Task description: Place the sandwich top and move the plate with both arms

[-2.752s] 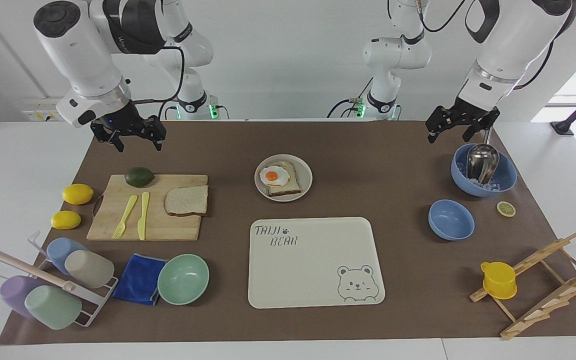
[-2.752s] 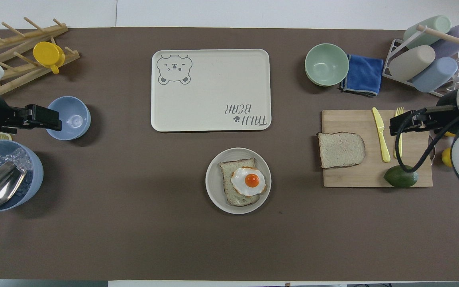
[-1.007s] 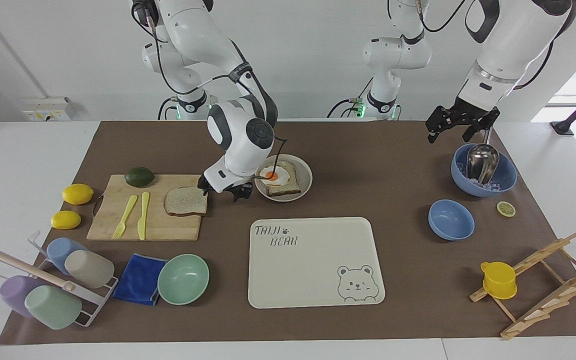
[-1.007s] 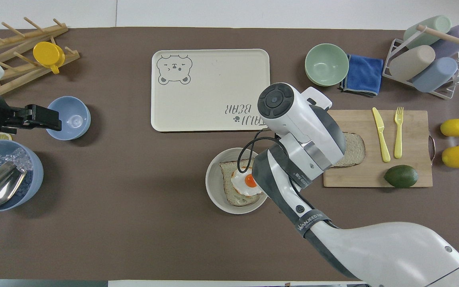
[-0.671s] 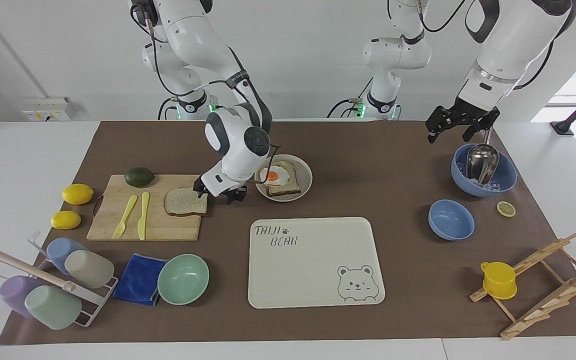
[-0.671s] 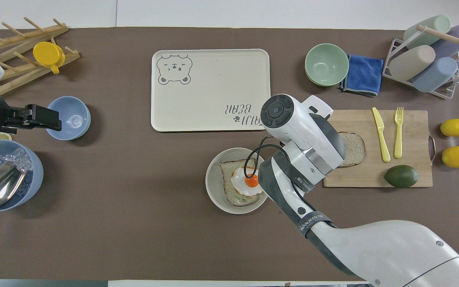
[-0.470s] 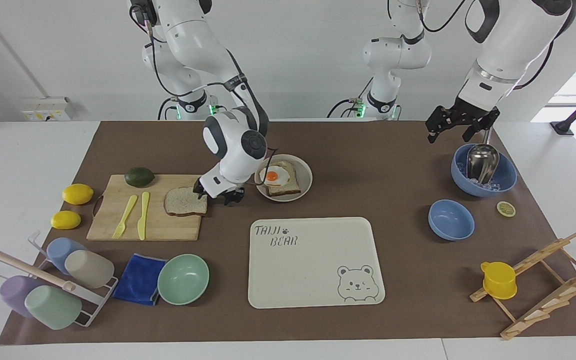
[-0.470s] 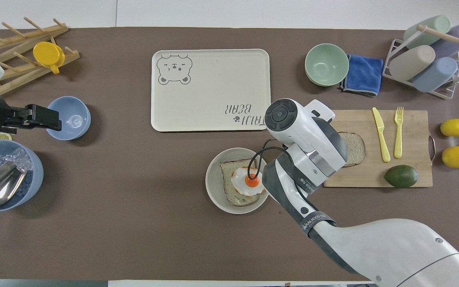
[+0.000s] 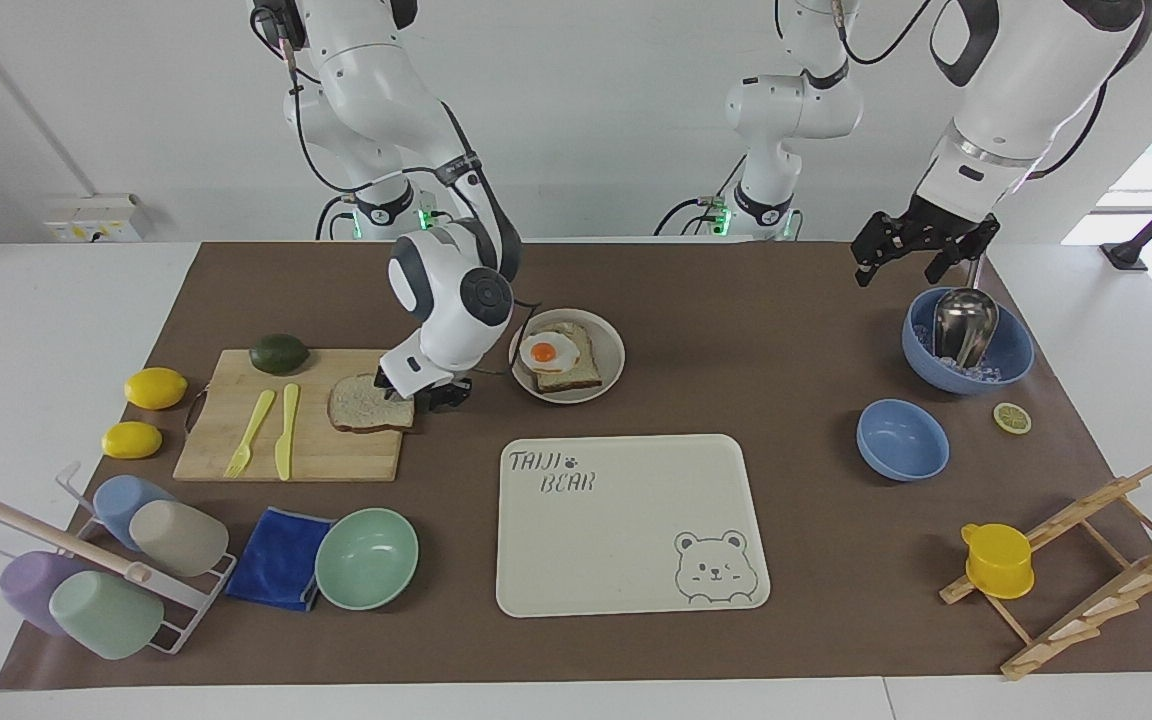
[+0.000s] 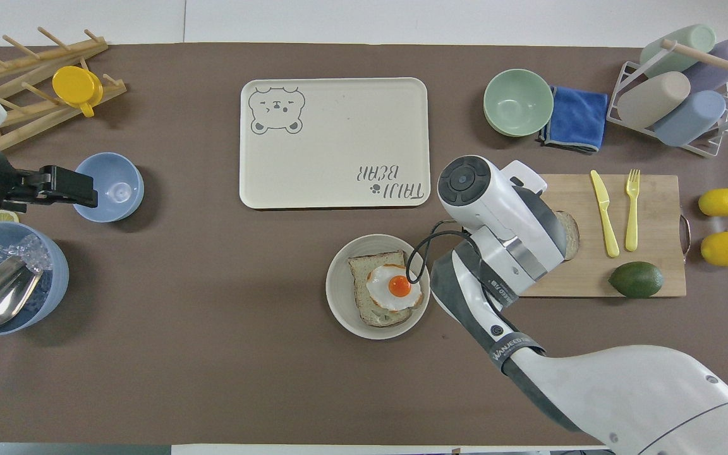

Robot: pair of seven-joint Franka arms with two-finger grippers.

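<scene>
Two glossy white arms work this table, but only one is down at the food. The right gripper sits at the edge of the pale square bread slice that faces the small round beige-grey plate; one black finger rests on the slice's top and the other hangs just off the wooden cutting board. Its jaws are partly apart, and whether they actually pinch the bread I cannot tell. The slice lies flat on the board's plate-side end. On the plate sits another bread slice bearing a fried egg.

The left gripper waits with fingers spread wide and nothing between them, over the brown mat beside the big blue bowl of ice with a metal scoop.

From overhead, the right arm's wrist covers its fingers and most of the slice, leaving only a sliver of crust; the facing view alone shows the contact.
</scene>
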